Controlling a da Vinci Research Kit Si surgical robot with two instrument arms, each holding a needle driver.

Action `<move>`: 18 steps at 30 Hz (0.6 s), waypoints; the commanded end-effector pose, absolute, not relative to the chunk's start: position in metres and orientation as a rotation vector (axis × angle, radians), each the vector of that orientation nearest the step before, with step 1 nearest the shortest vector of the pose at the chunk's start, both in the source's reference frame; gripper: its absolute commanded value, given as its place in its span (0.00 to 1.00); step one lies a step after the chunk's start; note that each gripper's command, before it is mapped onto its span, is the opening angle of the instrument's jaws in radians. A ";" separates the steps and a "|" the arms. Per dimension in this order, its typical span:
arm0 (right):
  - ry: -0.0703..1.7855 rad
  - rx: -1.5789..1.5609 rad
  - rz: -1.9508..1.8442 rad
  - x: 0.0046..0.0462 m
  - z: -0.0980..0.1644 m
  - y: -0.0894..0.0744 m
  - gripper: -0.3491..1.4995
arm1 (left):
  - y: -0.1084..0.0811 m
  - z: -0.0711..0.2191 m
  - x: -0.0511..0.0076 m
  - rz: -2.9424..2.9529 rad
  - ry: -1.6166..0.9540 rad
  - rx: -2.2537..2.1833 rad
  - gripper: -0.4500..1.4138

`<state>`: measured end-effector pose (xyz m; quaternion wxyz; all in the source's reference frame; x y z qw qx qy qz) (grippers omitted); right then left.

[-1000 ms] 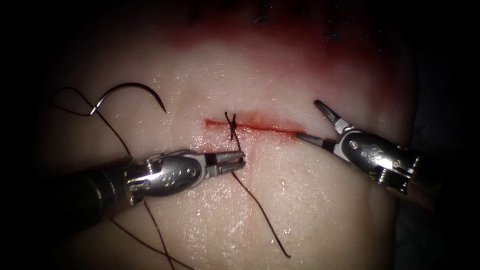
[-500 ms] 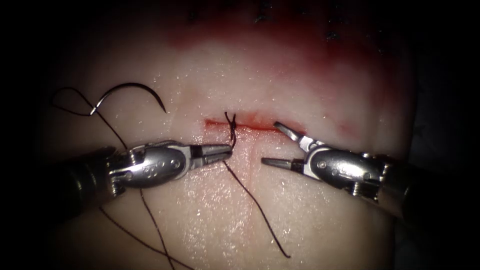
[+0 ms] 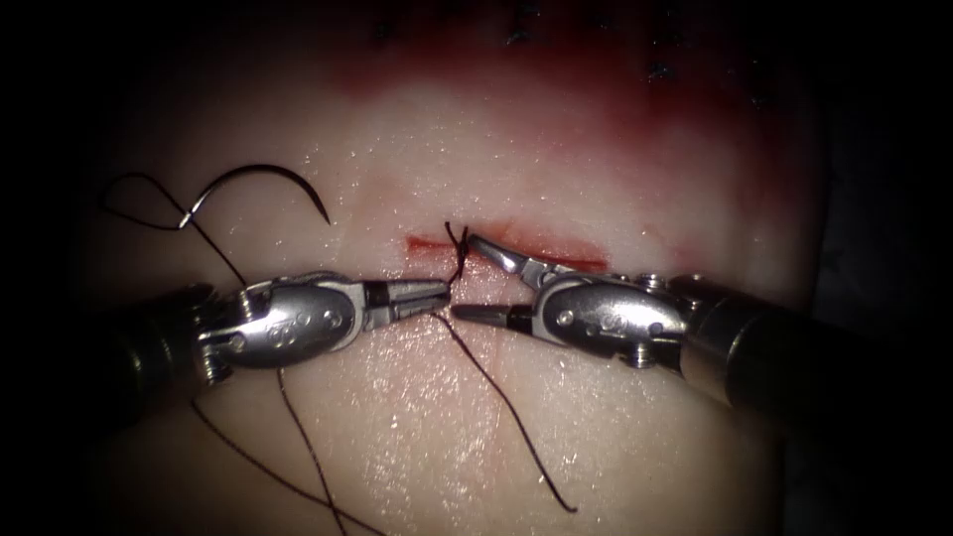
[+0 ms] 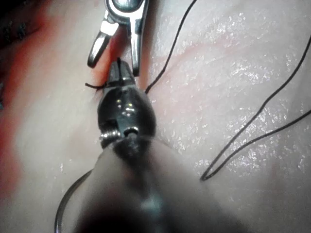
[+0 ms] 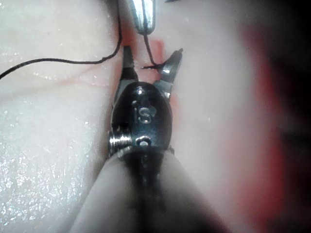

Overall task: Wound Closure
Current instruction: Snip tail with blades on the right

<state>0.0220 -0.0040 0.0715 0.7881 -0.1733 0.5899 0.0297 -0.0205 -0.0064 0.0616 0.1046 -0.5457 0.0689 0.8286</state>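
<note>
thread (image 3: 459, 268) in left tool (image 3: 442, 295)

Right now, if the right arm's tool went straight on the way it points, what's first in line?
Probably the dark thread strand rising to the knot at the red cut: the right tool's open jaws straddle it. Just behind is the left tool, shut on that strand. Depth is unclear. The curved needle lies free, upper left.

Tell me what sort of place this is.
Likely a bench suturing practice setup: pale tissue with a short cut and knotted thread, two grippers, left shut on thread, right open, and a loose curved needle lying left of the cut.
</note>
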 end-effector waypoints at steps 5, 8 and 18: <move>1.280 -0.392 0.048 0.0238 0.072 -0.003 0.84 | -0.006 0.062 -0.0211 2.443 0.206 -1.610 0.05; 1.279 -0.405 0.038 0.0246 0.073 -0.003 0.88 | -0.006 0.062 -0.0211 2.443 0.206 -1.610 0.05; 1.301 -0.406 0.004 0.0269 0.074 -0.003 0.88 | -0.006 0.062 -0.0212 2.444 0.210 -1.609 0.05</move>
